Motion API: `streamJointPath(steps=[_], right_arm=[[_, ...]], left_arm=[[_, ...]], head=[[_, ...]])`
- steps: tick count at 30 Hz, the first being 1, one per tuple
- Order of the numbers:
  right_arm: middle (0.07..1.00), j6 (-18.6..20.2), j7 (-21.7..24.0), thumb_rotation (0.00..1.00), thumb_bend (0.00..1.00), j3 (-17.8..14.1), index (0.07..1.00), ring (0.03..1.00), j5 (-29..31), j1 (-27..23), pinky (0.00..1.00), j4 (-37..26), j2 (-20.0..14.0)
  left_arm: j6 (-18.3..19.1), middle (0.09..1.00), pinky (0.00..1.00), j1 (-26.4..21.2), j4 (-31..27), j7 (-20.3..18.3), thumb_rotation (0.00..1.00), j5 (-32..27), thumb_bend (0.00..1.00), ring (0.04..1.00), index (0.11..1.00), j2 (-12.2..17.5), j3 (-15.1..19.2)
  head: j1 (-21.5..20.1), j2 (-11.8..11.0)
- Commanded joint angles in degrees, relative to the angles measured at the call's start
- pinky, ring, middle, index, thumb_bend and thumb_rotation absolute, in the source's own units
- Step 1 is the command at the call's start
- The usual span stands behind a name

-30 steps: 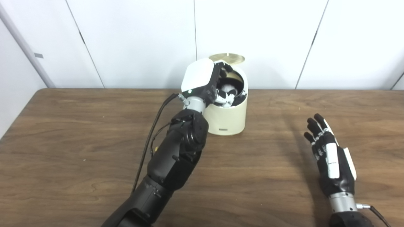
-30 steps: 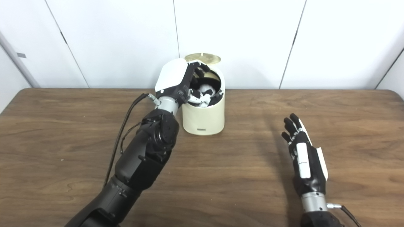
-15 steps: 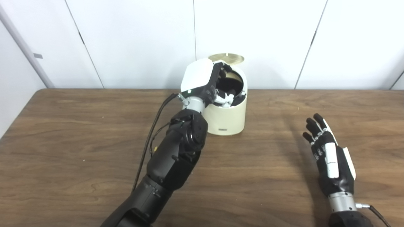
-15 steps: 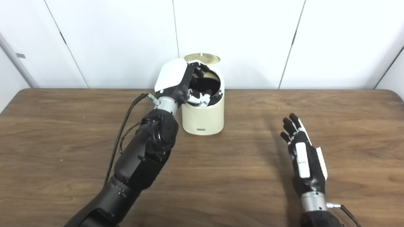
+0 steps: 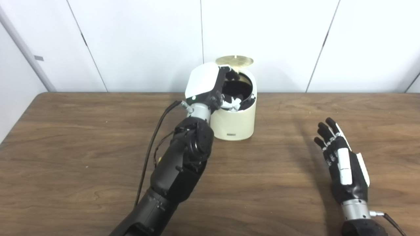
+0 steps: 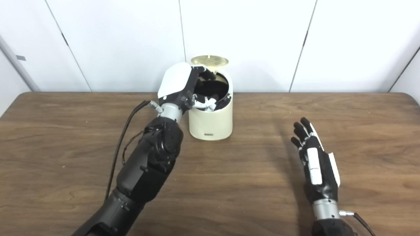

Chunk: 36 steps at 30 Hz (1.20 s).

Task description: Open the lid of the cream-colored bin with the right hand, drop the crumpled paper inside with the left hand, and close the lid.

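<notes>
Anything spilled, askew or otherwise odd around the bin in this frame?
Nothing stands out. The cream-colored bin stands upright on the table with its gold lid raised. The left hand is at the opening, the right hand open over the table. No paper lies outside.

Small dark label low on front of cream-colored bin (image 5: 232,123); lettering too small to read. No other text.

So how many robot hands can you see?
2. The left hand is up at the open top of the cream bin. The right hand is low over the table, far right, fingers spread.
</notes>
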Motion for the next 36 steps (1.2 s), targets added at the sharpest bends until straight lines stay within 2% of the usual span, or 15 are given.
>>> streamJointPath(steps=[1, 5, 10, 16, 21, 29, 32, 36], right_arm=[[0.905, -0.27, 0.58, 0.90, 0.55, 0.53, 0.928, 0.943, 0.90, 2.97, 0.92, 5.44, 0.95], [0.898, -1.12, 0.55, 0.91, 0.55, 0.81, 0.931, 0.940, 0.00, 2.92, 0.93, 5.78, 0.60], [0.900, -0.72, 0.76, 0.89, 0.57, 0.82, 0.925, 0.950, 0.63, 2.90, 0.95, 5.78, 0.59], [0.890, -0.63, 0.73, 0.90, 0.56, 0.84, 0.911, 0.944, 0.65, 2.97, 0.95, 5.83, 0.57], [0.888, 0.04, 0.43, 0.90, 0.56, 0.82, 0.902, 0.941, 0.63, 3.01, 0.94, 5.52, 0.55], [0.897, 0.02, 0.71, 0.88, 0.57, 0.69, 0.912, 0.950, 1.66, 2.97, 0.95, 5.57, 0.58], [0.898, -0.78, 0.58, 0.90, 0.56, 0.93, 0.916, 0.948, 0.89, 2.97, 0.94, 5.87, 0.34], [0.900, -0.27, 0.63, 0.89, 0.57, 0.82, 0.914, 0.952, 1.49, 2.79, 0.96, 5.98, 0.42]], left_arm=[[-2.36, 0.577, 0.34, -1.82, 0.08, 3.54, 0.00, -0.61, 0.48, 0.454, 0.502, -0.08, 0.98], [-5.52, 0.529, 0.31, -1.41, 1.19, 7.25, 0.00, -2.10, 0.47, 0.417, 0.493, -0.31, 2.13], [-7.96, 0.508, 0.30, -1.21, 2.08, 9.96, 0.00, -3.54, 0.47, 0.396, 0.492, -0.32, 2.78], [-10.22, 0.510, 0.30, -0.99, 2.90, 12.71, 0.00, -4.82, 0.47, 0.400, 0.514, -0.39, 3.34], [-14.08, 0.488, 0.30, -0.47, 3.65, 15.76, 0.00, -5.70, 0.47, 0.406, 0.491, -0.19, 3.66], [-14.51, 0.502, 0.30, 0.67, 1.53, 14.96, 0.00, -6.56, 0.47, 0.406, 0.489, 0.43, 4.08], [-13.73, 0.501, 0.30, 1.31, -0.33, 13.94, 0.00, -6.67, 0.47, 0.406, 0.494, 0.77, 4.52], [-12.32, 0.499, 0.31, 2.33, -3.19, 12.13, 0.00, -6.29, 0.47, 0.400, 0.511, 1.44, 5.16]], head=[[0.05, -0.03], [0.02, -0.07], [0.01, -0.14], [0.09, -0.31], [0.25, -0.39], [0.31, -0.30], [0.31, -0.30], [0.43, -0.41]])
